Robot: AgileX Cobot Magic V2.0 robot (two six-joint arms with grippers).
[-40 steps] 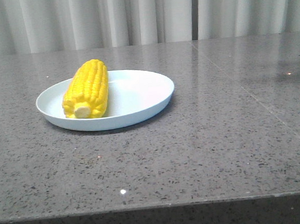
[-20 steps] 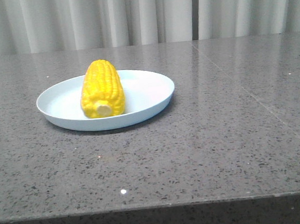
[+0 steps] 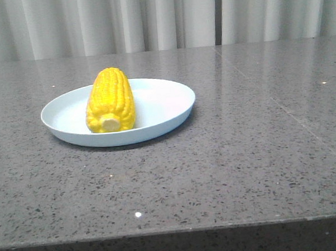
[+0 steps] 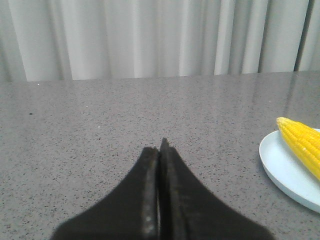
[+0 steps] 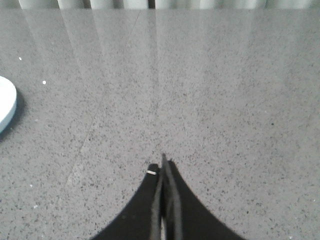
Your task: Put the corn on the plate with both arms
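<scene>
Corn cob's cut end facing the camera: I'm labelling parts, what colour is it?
Pale tan, against the bright yellow kernelled corn cob; clearest in the front view.

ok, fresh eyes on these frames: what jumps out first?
The bright yellow corn lying on the pale plate, left of centre on the grey speckled table, stub end toward the camera. Next, both black grippers, left gripper and right gripper, each closed and empty over bare table, apart from the plate. White curtains hang behind.

Bright, even light; glare on table (image 3: 263, 153); near fingers (image 4: 150, 200) maybe blurred.
</scene>
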